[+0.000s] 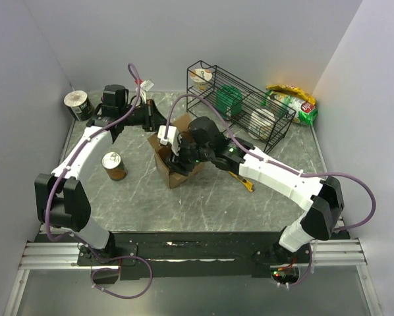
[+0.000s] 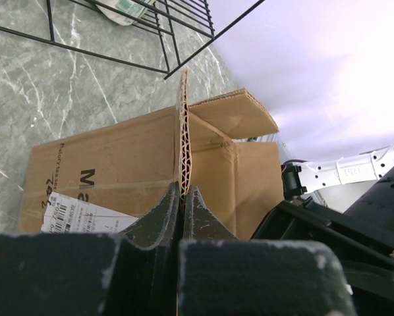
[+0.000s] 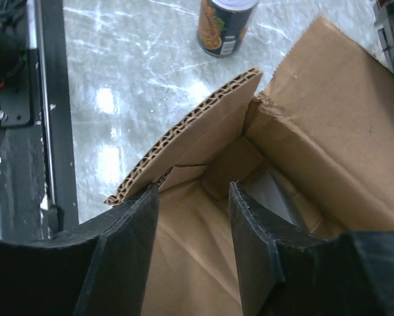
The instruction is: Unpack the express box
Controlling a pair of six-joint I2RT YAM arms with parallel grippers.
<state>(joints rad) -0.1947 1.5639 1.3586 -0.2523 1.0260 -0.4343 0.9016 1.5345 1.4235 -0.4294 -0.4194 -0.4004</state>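
Open box (image 1: 167,164) on grey marbled bench (image 1: 203,201), pale walls (image 1: 250,39) behind it.
My left jaws pinch the box's flap (image 2: 184,131); my right jaws gape, empty, over the box.

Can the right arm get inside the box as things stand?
Probably yes. The right gripper hangs open directly over the box, whose top is open, and the left gripper holds one flap back. Nothing shows blocking the way in.
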